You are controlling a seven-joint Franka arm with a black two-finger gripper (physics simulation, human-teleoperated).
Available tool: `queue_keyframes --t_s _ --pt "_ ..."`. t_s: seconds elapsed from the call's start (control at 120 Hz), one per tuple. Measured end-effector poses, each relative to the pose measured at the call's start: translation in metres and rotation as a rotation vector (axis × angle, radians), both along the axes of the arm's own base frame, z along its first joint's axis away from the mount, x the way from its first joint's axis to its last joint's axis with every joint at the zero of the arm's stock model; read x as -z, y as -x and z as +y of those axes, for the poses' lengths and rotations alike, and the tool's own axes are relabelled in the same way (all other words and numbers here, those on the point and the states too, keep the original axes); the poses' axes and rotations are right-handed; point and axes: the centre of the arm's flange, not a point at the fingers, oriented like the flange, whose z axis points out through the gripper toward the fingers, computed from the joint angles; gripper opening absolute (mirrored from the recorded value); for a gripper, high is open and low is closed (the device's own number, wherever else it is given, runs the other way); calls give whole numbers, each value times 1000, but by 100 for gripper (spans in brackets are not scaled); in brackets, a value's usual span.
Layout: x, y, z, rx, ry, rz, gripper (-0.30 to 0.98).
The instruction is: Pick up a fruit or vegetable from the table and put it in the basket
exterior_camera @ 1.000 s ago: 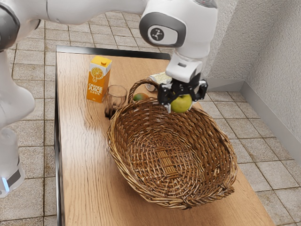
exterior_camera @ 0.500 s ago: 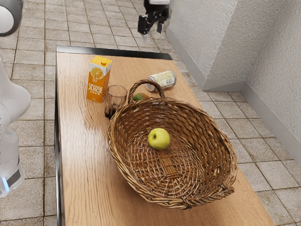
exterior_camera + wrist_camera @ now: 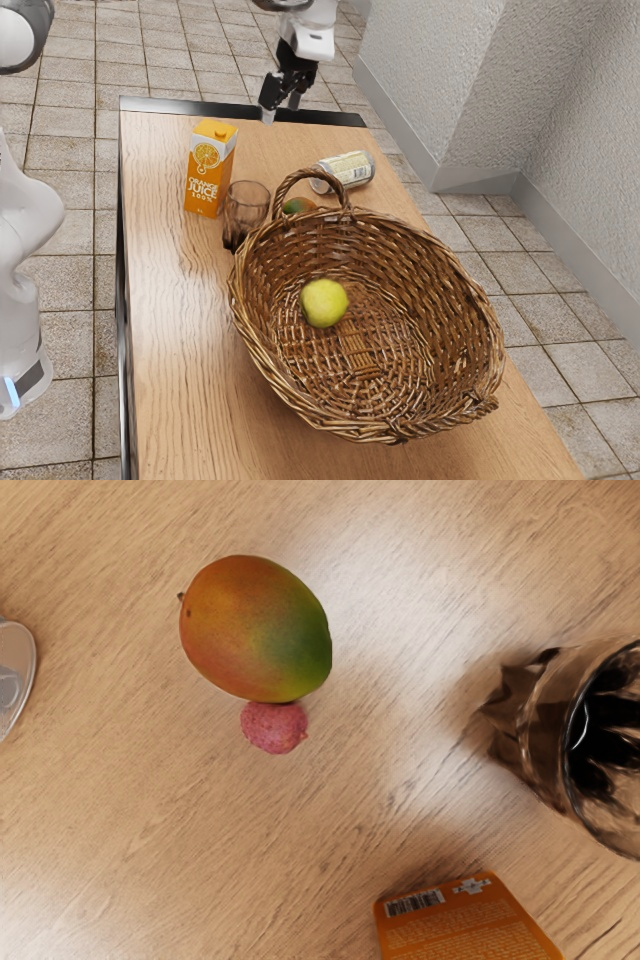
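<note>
Table [image 3: 180, 340], below the end effector [image 3: 281, 108], whose fingers stand apart. Basket [image 3: 370, 350], well apart from the end effector. Carton [image 3: 210, 180], upright, lower than the end effector; glass [image 3: 246, 200] just beside it. Can [image 3: 348, 170], on its side, also lower. Mango [image 3: 255, 630], below the end effector. Apple [image 3: 324, 303], inside the basket. Lychee [image 3: 274, 727], touching the mango.

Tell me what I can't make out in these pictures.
Mango, lower part: exterior view, hidden by the basket.
Can: wrist view, cut off by left edge.
Glass: wrist view, cut off by right edge.
Juice carton: wrist view, cut off by lower edge.
</note>
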Motion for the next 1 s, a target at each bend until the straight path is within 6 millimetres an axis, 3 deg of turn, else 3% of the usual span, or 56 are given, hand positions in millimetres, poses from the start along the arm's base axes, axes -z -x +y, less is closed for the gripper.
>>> queue_keyframes --t_s 0.167,0.392,0.55,0.8,1.0 --pt "21 -15 3 -25 -30 16 69" --pt "72 -17 13 -54 -7 58 69" --pt "81 -22 11 -49 -6 40 69" --pt "102 -28 29 -65 -46 -17 69" --pt "105 -38 23 -49 -62 -57 69"
